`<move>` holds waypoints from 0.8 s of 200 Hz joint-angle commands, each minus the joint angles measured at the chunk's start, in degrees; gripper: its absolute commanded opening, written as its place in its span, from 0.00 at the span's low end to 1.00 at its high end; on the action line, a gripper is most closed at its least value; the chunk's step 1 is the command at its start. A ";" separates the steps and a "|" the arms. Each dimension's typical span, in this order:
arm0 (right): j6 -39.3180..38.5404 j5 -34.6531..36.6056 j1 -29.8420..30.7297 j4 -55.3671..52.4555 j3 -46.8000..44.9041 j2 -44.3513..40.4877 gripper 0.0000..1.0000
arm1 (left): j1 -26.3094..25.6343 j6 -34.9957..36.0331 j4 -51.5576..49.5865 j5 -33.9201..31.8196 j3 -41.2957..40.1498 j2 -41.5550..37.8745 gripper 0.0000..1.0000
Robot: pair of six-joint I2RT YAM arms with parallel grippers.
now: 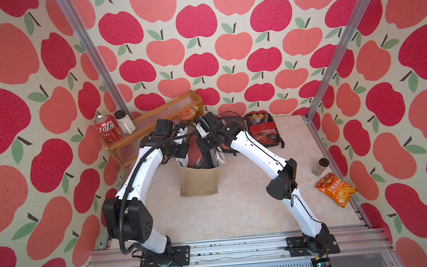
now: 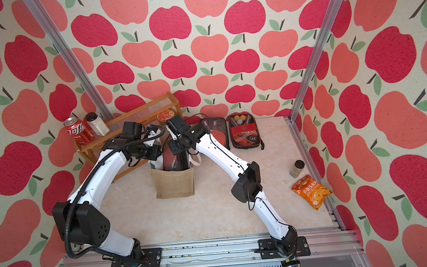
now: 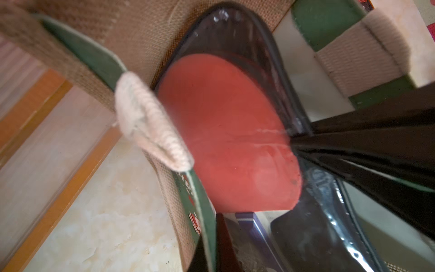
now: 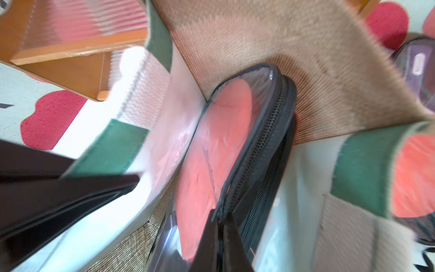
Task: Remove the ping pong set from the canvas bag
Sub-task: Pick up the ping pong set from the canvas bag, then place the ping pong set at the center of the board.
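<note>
Standing mid-table, canvas bag (image 1: pixel 200 180), tan burlap, mouth largely masked by both arms. Ping pong set (image 4: pixel 219 150), clear zippered case with red paddle, upright inside, lower half unseen. Right gripper (image 4: pixel 220 226) pinched shut on the case edge; left gripper (image 3: pixel 213 237) closed on the bag's green rim, fingertips blurred.

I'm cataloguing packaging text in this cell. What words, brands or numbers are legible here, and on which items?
"可口可乐", partly visible, in white on the red can on the wooden shelf.
Yellow Chinese characters on the orange snack bag: too small to read with confidence.
Print on the ping pong case lying on the table: too small to read.
Green side panel print on the canvas bag: blurred.
</note>
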 commanded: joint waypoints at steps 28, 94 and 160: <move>-2.63 3.09 -0.59 0.80 2.90 -6.19 0.00 | 0.56 0.47 0.75 -0.60 -1.18 -1.20 0.00; -5.28 4.98 -0.97 3.90 3.11 -10.45 0.00 | 0.49 0.82 1.33 -1.87 -1.90 -1.30 0.00; -7.56 8.44 -2.39 5.59 5.81 -13.89 0.00 | 0.94 0.91 1.69 -2.36 -2.51 -1.36 0.00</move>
